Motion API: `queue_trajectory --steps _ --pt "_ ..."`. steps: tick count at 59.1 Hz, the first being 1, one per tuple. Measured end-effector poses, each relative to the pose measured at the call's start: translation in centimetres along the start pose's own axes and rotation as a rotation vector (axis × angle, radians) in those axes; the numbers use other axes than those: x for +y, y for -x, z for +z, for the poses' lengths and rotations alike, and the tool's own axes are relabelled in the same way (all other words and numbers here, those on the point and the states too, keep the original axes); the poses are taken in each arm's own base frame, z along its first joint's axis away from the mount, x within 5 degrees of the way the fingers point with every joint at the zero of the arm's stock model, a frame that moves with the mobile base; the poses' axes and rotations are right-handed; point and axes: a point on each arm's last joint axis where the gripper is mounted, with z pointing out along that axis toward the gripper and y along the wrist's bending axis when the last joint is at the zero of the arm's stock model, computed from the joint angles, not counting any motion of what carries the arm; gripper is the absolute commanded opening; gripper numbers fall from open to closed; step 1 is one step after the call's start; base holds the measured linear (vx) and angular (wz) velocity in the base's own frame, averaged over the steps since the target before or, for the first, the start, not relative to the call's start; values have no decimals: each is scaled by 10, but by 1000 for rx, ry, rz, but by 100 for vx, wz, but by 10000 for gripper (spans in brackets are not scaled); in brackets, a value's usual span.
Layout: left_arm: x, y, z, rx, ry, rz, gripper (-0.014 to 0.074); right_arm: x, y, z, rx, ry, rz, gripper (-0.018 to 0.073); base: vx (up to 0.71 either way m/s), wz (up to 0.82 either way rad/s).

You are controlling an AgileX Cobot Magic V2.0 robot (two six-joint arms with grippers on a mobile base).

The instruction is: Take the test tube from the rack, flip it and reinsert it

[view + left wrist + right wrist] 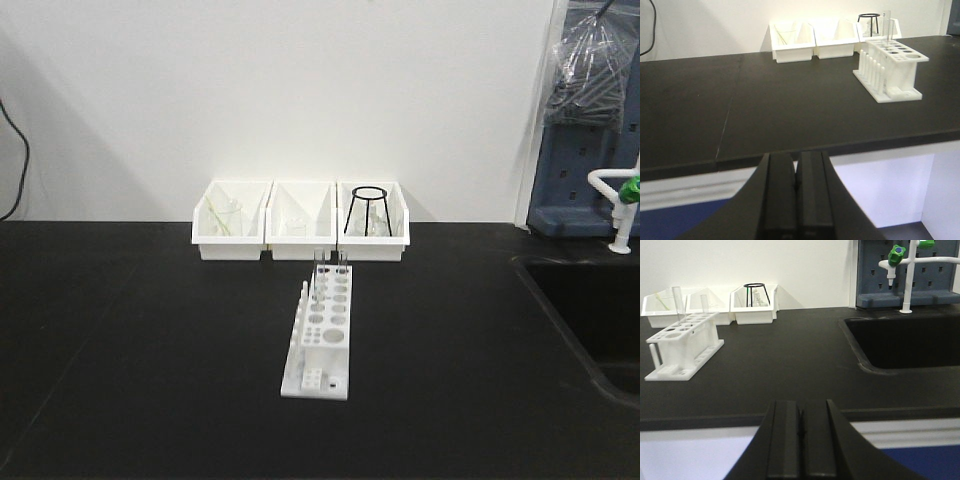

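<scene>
Upright in the white rack [322, 335], far end, stand two clear tubes [319, 270], perhaps empty; left hand [796, 200] and right hand [801, 440] clenched.

Open counter [150, 340] both sides of rack [320, 345]; bins [300, 248] just behind far end; sink [585, 310] well right.

Tubes [318, 268] in rack [326, 322], before bins [300, 248]
</scene>
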Motion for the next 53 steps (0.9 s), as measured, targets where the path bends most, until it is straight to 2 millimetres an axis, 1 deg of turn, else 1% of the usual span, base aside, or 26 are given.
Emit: queue_trajectory --steps 33,53 --pt "0 0 0 0 0 0 -7 0 0 0 0 0 0 -11 33 0" --pt "0 0 0 0 0 0 -7 0 0 0 0 0 0 -11 17 -3"
